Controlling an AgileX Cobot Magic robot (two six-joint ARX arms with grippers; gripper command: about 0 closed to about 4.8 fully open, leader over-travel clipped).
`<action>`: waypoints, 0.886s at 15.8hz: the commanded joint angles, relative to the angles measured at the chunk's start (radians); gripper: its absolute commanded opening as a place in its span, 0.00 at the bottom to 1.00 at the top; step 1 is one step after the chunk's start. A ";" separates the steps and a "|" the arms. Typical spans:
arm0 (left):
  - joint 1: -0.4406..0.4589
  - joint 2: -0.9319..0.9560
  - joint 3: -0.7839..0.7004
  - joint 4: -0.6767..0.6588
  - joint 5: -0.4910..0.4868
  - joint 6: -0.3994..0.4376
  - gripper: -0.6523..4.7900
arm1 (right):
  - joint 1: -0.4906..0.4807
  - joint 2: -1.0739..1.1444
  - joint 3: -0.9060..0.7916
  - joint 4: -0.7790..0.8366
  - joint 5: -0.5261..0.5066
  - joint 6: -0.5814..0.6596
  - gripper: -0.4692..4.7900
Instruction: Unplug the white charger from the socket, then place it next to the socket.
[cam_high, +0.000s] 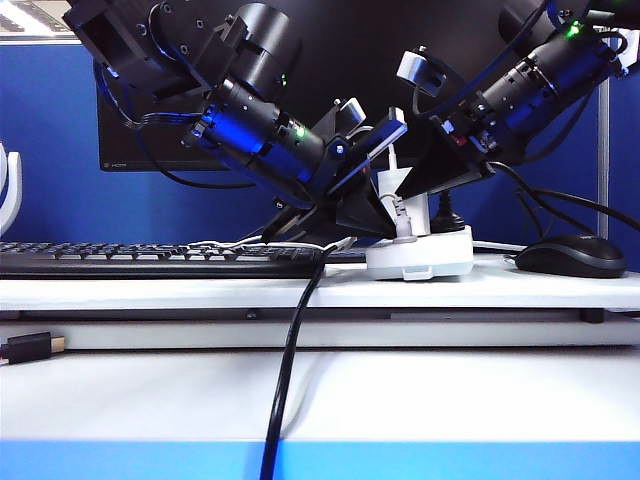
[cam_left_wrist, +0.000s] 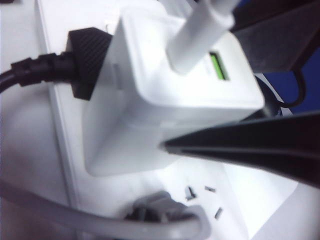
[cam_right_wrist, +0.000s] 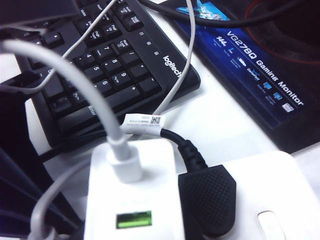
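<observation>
The white charger (cam_high: 419, 212) stands upright on the socket (cam_high: 430, 258), a white cable (cam_high: 393, 152) leaving its top. In the right wrist view the charger (cam_right_wrist: 132, 200) fills the near edge, its green port lit, next to a black plug (cam_right_wrist: 207, 200) on the socket (cam_right_wrist: 280, 185). My right gripper (cam_high: 414, 195) comes down from the right. In the left wrist view its black fingers (cam_left_wrist: 250, 145) lie against the charger's (cam_left_wrist: 160, 100) sides. My left gripper (cam_high: 352, 226) reaches low to the socket's left end. Its jaws are visible.
A black keyboard (cam_high: 150, 258) lies left of the socket and a black mouse (cam_high: 570, 255) right of it. A thick black cable (cam_high: 285, 380) hangs over the shelf's front edge. A grey plug (cam_left_wrist: 160, 215) sits beside the charger. The monitor base (cam_right_wrist: 250, 65) lies behind.
</observation>
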 joint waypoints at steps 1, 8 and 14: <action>-0.009 0.015 -0.008 -0.067 0.009 0.008 0.11 | 0.013 -0.041 0.028 0.135 -0.077 -0.048 0.09; -0.010 0.015 -0.008 -0.068 0.020 0.008 0.11 | 0.011 -0.043 0.027 0.168 -0.116 -0.011 0.09; -0.016 0.015 -0.008 -0.072 0.023 0.008 0.11 | 0.019 -0.044 0.027 0.153 -0.136 -0.010 0.09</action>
